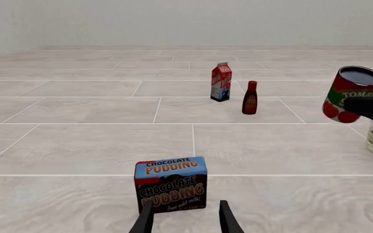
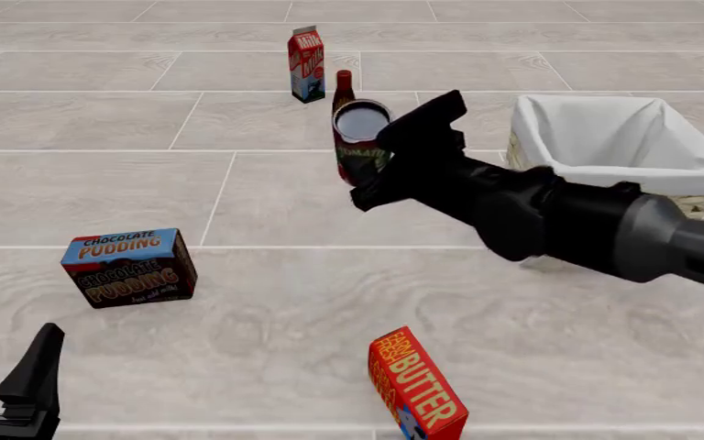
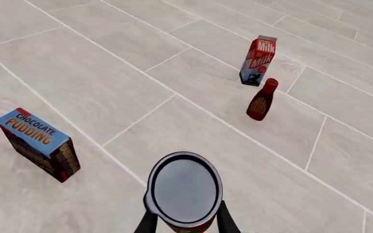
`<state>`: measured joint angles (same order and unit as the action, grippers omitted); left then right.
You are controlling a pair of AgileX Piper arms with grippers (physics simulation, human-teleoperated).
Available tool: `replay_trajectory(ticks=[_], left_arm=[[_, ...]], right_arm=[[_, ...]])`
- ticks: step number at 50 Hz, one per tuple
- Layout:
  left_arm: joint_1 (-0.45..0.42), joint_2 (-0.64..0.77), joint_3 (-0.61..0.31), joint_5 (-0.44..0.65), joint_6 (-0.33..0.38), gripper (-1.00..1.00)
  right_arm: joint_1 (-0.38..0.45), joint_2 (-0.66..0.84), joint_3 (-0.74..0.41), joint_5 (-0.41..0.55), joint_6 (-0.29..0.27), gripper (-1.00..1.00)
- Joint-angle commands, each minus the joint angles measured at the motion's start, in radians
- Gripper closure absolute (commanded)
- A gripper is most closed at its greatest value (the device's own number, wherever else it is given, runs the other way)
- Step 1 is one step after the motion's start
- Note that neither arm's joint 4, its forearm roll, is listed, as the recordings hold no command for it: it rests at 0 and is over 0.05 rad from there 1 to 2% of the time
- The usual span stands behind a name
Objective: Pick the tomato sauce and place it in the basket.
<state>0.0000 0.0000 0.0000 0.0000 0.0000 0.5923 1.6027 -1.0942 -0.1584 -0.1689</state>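
Observation:
The tomato sauce (image 2: 359,139), a small can with a red label and dark metal top, hangs in the air, tilted, with my right gripper (image 2: 383,160) shut on it. The right wrist view looks straight down on the can's lid (image 3: 184,188), which sits between the two fingers (image 3: 225,221). From the left wrist the can (image 1: 347,92) shows off to the side, above the floor. The basket (image 2: 597,170), pale wicker with white cloth lining, stands just right of the can, partly behind the right arm. At the near left, my left gripper (image 2: 4,356) is open and holds nothing.
A chocolate pudding box (image 2: 128,268) lies just ahead of the left gripper. A butter box (image 2: 416,387) stands at the near centre. A milk carton (image 2: 307,64) and a dark bottle with a red cap (image 2: 344,90) stand at the back, behind the can.

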Motion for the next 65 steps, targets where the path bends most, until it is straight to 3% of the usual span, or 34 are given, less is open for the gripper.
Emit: replay_trajectory(ticks=[1,65], left_arm=[[0.0,0.0,0.0,0.0,0.0,-1.0],[0.0,0.0,0.0,0.0,0.0,-1.0]], right_arm=[[-0.035,-0.032,-0.004,0.017,0.012,1.0],[-0.303,-0.132,-0.002,0.064,0.006,1.0]])
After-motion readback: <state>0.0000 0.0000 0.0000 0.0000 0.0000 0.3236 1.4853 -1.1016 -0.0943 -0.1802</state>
